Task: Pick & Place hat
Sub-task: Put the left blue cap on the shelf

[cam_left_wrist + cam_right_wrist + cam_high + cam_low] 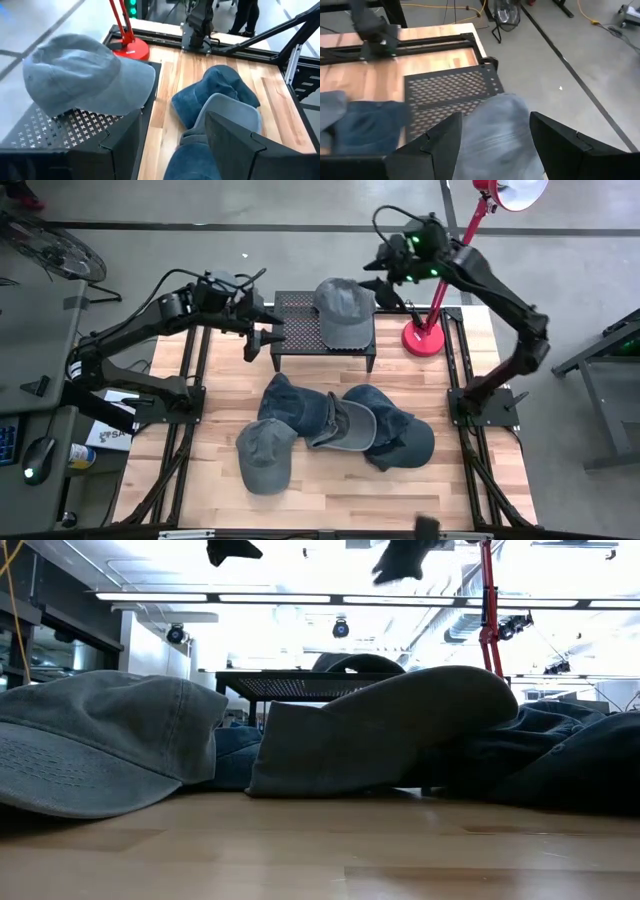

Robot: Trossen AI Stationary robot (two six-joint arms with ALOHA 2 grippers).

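Note:
A grey cap (pixel 343 310) lies on a black perforated stand (pixel 300 330) at the table's far middle, its brim pointing toward the stand's near edge. The cap also shows in the left wrist view (pixel 85 75) and in the right wrist view (pixel 495 125). My right gripper (pixel 387 278) hovers open above the stand's far right, over the cap (pixel 495 135), and touches nothing. My left gripper (pixel 264 336) is open at the stand's left end, also raised (pixel 175 132). A pile of caps rests on the table: a grey one (pixel 265 452), blue ones (pixel 300 408) and a grey-brimmed one (pixel 350 426).
A red lamp's base (pixel 424 338) stands just right of the stand, and its pole rises toward the far right. The pile of caps fills the table's middle. Bare wood (pixel 330 495) shows along the near edge. Black frame rails (pixel 455 380) run down both sides.

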